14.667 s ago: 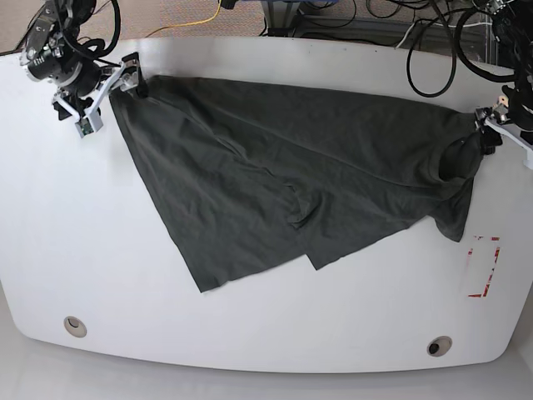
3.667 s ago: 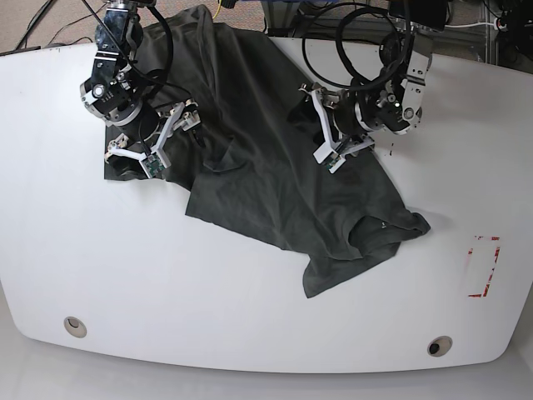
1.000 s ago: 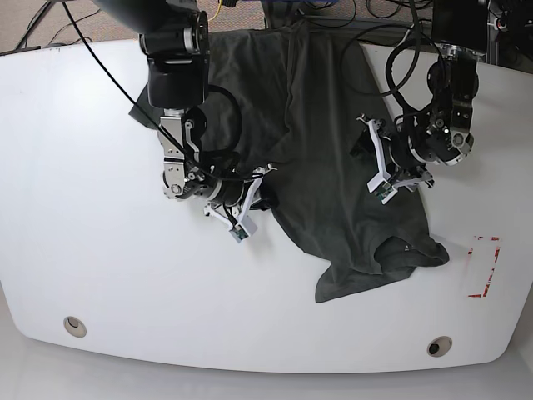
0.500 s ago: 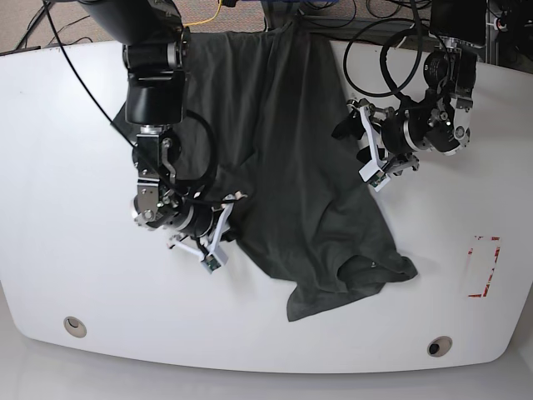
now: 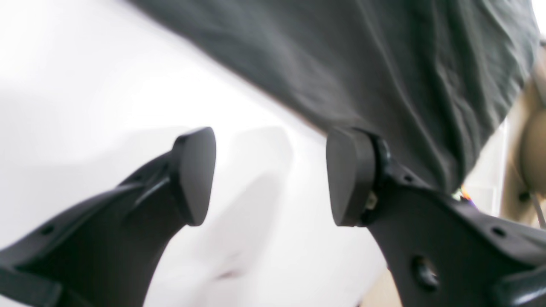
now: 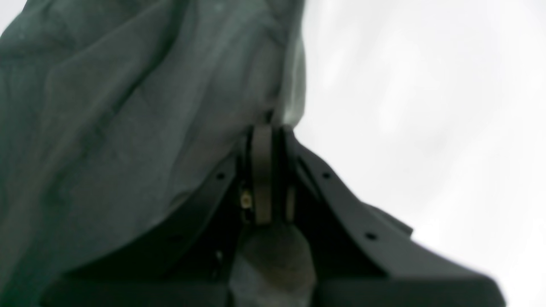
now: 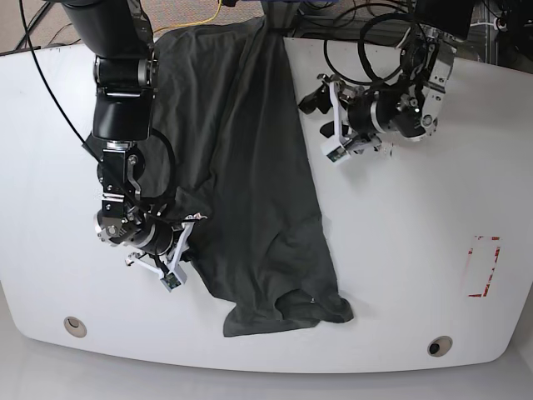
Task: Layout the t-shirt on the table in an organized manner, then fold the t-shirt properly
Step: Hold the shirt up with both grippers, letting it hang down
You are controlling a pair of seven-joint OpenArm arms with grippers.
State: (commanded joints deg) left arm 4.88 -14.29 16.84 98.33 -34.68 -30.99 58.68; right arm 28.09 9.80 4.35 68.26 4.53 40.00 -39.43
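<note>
Shirt [image 7: 250, 167] lay on table [image 7: 416, 250], long axis 12 to 6, far hem overhanging. Right gripper [image 7: 185, 232] clamped shirt's 9 o'clock edge. Left gripper [image 7: 326, 125] gaped empty, shirt at its 9 o'clock. Right arm nearer.

No text, label, brand, number or sign is showing legibly anywhere in these views; nothing is reading clearly.

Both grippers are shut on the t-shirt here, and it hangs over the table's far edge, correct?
Not both. The left gripper is open, its fingers apart over bare table, as the left wrist view shows. The right gripper is shut on the t-shirt.
</note>
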